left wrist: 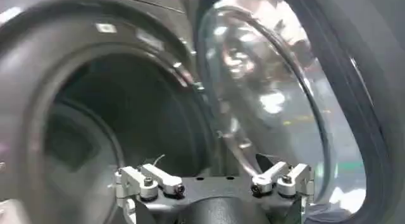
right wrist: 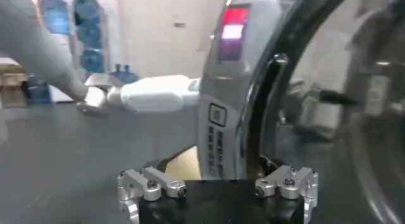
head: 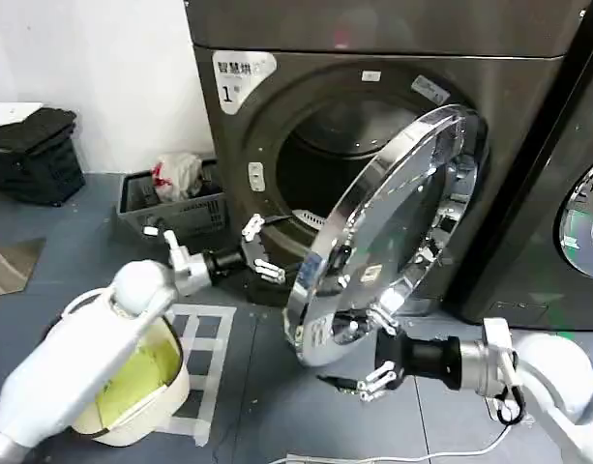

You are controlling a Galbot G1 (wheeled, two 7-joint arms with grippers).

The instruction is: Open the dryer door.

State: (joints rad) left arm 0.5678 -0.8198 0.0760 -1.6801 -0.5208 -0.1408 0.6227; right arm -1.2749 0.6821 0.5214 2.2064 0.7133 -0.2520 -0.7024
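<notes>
The dryer door (head: 393, 222), a round chrome-rimmed porthole with dark glass, stands swung out from the dark grey machine with the "1" sticker (head: 233, 87), baring the drum opening (head: 320, 169). My left gripper (head: 258, 250) is open at the opening's lower left, close to the door's free edge. In the left wrist view the left gripper (left wrist: 215, 176) faces the drum, with the door (left wrist: 266, 86) to one side. My right gripper (head: 377, 350) is open just under the door's lower rim. In the right wrist view the door's rim (right wrist: 231, 99) runs between the spread fingers of the right gripper (right wrist: 218, 181).
A grey basket (head: 132, 193) with cloth sits on the floor left of the machine, with a black bag (head: 30, 155) farther left. A white tub (head: 170, 391) with yellow-green contents stands under my left arm. The neighbouring black machine (head: 567, 193) is at the right.
</notes>
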